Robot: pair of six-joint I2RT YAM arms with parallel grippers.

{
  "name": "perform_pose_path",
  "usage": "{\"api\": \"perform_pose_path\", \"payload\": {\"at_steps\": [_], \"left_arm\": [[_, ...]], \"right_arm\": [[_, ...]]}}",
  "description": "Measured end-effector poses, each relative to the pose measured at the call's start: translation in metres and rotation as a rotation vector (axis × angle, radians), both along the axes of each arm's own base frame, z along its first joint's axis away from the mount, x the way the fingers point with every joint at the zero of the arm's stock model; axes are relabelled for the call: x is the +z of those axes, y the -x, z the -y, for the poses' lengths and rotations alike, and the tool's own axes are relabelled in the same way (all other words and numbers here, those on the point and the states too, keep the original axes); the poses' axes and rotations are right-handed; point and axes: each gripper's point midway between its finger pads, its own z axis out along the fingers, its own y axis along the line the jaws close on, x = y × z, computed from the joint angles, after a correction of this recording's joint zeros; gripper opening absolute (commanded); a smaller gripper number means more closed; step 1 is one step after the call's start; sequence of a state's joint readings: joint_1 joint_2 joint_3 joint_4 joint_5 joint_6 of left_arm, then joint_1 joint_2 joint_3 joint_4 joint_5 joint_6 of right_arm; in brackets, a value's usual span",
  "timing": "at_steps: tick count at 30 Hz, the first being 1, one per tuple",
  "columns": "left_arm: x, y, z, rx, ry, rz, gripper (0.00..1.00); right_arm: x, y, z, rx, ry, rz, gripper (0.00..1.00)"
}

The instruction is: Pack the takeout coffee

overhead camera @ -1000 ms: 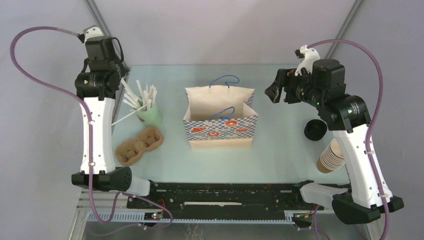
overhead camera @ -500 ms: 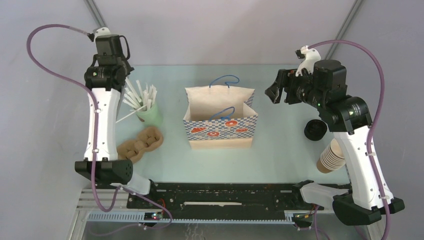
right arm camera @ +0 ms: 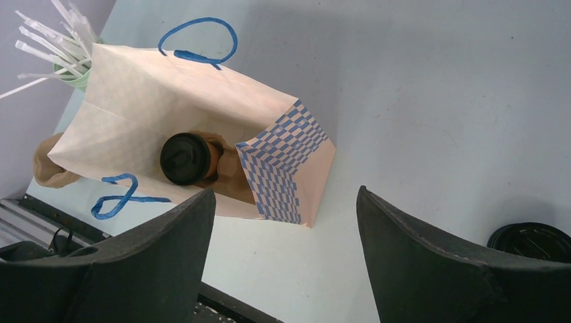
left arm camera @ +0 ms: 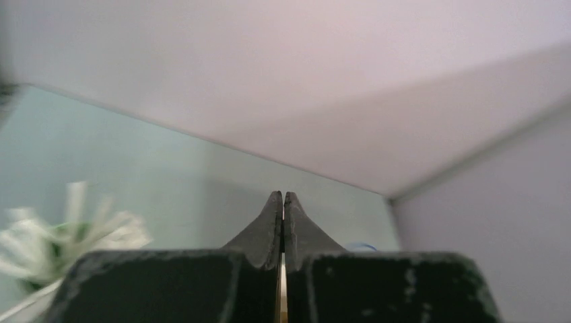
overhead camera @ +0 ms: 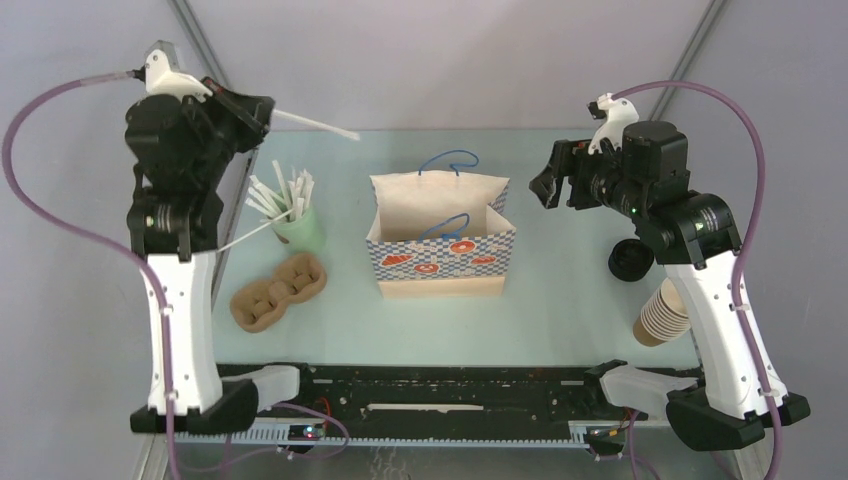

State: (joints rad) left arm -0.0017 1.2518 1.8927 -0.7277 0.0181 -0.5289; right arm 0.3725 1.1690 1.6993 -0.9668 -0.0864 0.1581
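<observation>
1. The takeout coffee (right arm camera: 185,159) is already inside the checkered paper bag (overhead camera: 442,262). It stands upright with its black lid up, close to one checkered end wall (only the right wrist view looks down far enough to show it).
2. The left gripper (overhead camera: 268,110) is raised over the far-left part of the table, pinching a white stick (overhead camera: 315,125). In its own wrist view the fingers (left arm camera: 266,229) are pressed together with just a pale sliver between them.
3. The next move depends on where the bag's open mouth lies from that stick: to the right, nearer the arm bases, and lower. The stick's long axis runs out from the jaws rightward, roughly level and already aimed broadly toward the bag. I judge the step in hand to be adding the stick beside the cup, which means carrying it across and tipping its free end down.
4. The right gripper (overhead camera: 546,186) is spread wide and holds nothing. It hovers near the bag's right end — the nearer arm, but not the loaded one.
5. The blue handles (overhead camera: 448,160) arch over the mouth and could snag the stick.
</observation>
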Motion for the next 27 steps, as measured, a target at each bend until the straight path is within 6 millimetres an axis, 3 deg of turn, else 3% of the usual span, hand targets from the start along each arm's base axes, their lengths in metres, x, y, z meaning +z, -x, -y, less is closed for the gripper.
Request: {"api": "perform_pose_path", "payload": {"at_steps": [5, 9, 14, 17, 22, 27], "left_arm": [[0.039, 0.045, 0.064, -0.303, 0.115, 0.175, 0.00], [0.054, 0.060, 0.094, -0.443, 0.138, 0.237, 0.00], [0.038, 0.066, 0.145, -0.616, 0.158, 0.192, 0.00], [0.017, 0.055, 0.168, -0.671, 0.149, 0.129, 0.00], [-0.018, 0.042, 0.184, -0.684, 0.124, 0.044, 0.00], [-0.034, 0.034, 0.190, -0.662, 0.109, 0.019, 0.00]], "right_arm": [[-0.001, -0.001, 0.002, -0.013, 0.006, 0.000, 0.85], [-0.001, -0.002, 0.004, -0.020, 0.009, 0.001, 0.85], [-0.001, -0.002, 0.004, -0.020, 0.007, 0.002, 0.85], [-0.001, -0.003, 0.004, -0.021, 0.007, 0.002, 0.85], [-0.001, -0.003, 0.006, -0.027, 0.007, 0.002, 0.85], [0.000, -0.004, 0.007, -0.031, 0.006, 0.004, 0.85]]}}
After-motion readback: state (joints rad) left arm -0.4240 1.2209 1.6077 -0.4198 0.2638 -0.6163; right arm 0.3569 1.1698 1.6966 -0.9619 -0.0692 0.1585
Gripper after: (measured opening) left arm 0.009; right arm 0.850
